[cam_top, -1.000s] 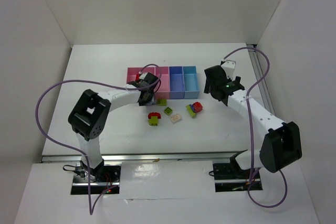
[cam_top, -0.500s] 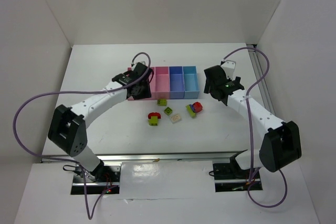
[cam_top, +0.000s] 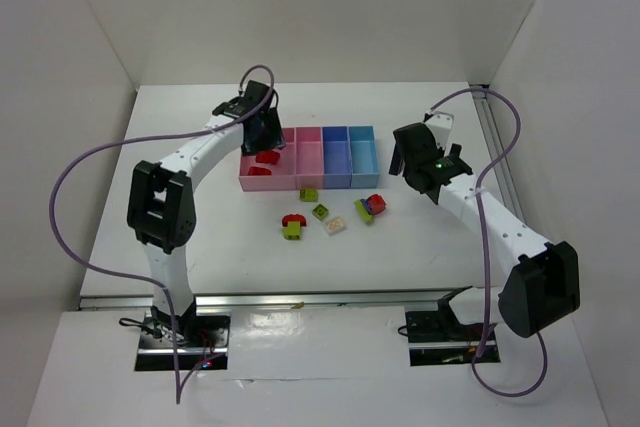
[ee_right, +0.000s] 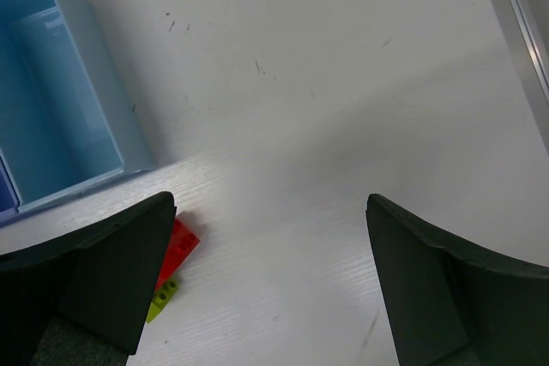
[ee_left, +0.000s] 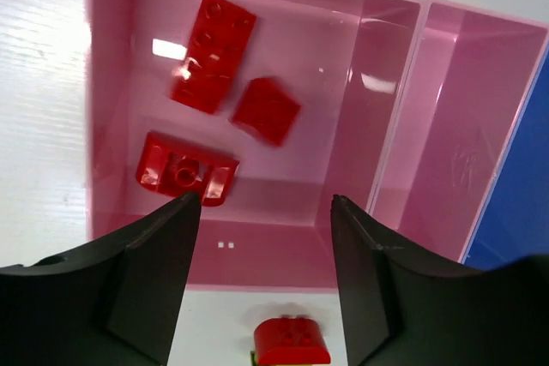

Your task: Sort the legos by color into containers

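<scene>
Left gripper (ee_left: 264,212), newly swung over the leftmost pink bin (ee_left: 110,83) with jaws now parted and empty, is hovering above three red bricks (ee_left: 266,111) lying just beyond its fingertips, suggesting a finished red drop; right gripper (ee_right: 270,212) is idling wide apart, loose legos (cam_top: 320,211) waiting between both.
</scene>
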